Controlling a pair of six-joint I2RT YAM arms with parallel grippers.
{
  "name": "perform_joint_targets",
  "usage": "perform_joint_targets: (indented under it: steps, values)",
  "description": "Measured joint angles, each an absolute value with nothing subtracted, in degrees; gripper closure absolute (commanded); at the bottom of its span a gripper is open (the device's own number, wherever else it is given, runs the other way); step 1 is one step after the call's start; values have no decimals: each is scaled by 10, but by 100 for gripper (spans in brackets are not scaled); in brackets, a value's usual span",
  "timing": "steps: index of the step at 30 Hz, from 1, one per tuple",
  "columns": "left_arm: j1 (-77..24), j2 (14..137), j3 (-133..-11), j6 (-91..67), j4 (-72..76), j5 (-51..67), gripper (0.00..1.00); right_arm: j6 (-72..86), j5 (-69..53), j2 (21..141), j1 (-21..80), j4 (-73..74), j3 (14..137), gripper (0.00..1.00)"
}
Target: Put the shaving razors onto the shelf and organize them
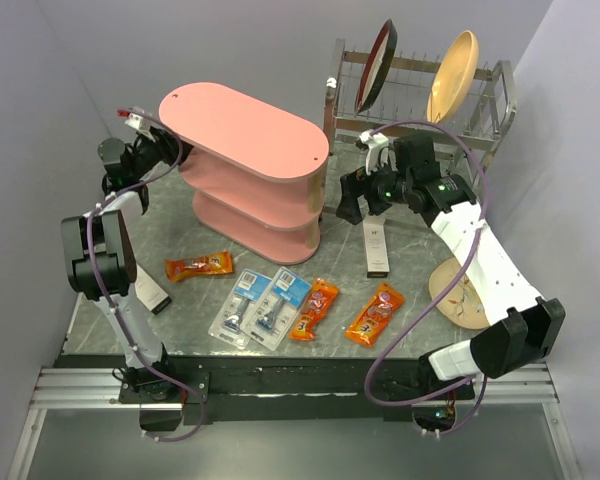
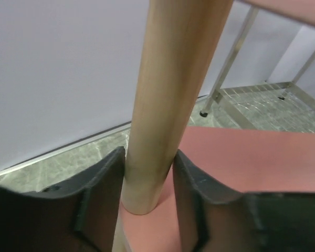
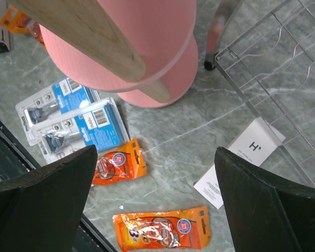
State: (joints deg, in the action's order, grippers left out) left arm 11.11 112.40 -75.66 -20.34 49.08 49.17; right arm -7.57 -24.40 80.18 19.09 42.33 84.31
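Two razor packs (image 1: 277, 305), three orange snack packets (image 1: 315, 308), one pink shelf (image 1: 245, 130).
The packs lie side by side by the table's (image 1: 340, 260) near edge, their long axes running near-to-far and their blue tops farward. The left gripper (image 2: 149, 178) pinches a wooden post (image 2: 163, 105); the right gripper (image 3: 156, 155) has its jaws spread.

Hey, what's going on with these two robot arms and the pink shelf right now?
The left gripper has its fingers closed on either side of a wooden post of the shelf, apparently steadying it. The right gripper hangs open above the table by the shelf's other end, holding nothing. The two shaving razors lie side by side on the table in front of the shelf, so neither is on it yet.
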Motion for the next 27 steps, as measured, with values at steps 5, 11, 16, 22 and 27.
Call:
perform_joint_targets:
  steps: [5,11,16,22,27]
  values:
    - [115,1124,-751,-203,502,476,71,-74,-235,800,191,420,831,0]
    - [124,1083,-698,-203,502,430,82,-69,-237,804,191,416,813,0]
    - [154,1020,-627,-200,493,385,87,-61,-252,828,191,406,814,0]
    - [186,940,-557,-185,454,311,92,-53,-258,856,192,392,814,0]
    - [200,897,-533,-181,408,290,81,-47,-263,858,192,379,814,0]
